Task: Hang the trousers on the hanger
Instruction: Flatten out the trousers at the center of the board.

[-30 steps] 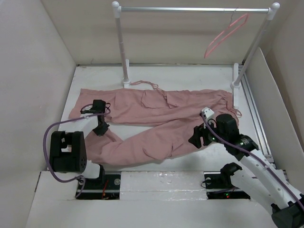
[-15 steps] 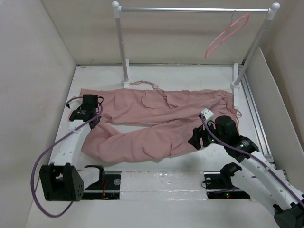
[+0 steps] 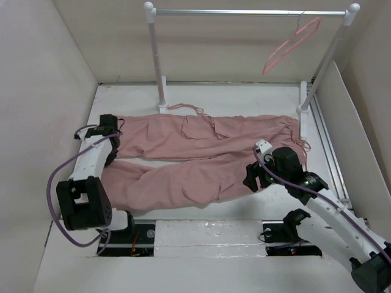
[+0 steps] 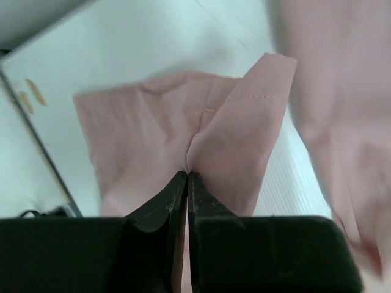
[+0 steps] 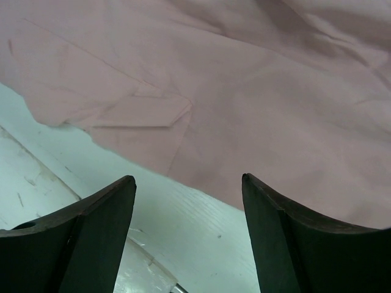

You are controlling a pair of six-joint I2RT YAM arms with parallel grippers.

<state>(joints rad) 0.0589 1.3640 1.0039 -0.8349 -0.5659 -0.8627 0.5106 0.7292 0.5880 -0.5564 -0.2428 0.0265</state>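
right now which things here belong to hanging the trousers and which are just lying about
For the job: trousers, hanger, left tool shut on a trouser fold, right tool open above them.
Just there: garment rail holding the hanger, white table.

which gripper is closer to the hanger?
Right. The right gripper is over the right end of the trousers, with the hanger on the rail beyond it; the left gripper is far left, shut on the trousers.

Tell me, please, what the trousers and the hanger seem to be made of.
The trousers: soft, matte woven cloth, perhaps cotton; it creases, folds and shows stitched seams. The hanger: thin, smooth pink rod, probably plastic; it is too small in the overhead view to be sure.
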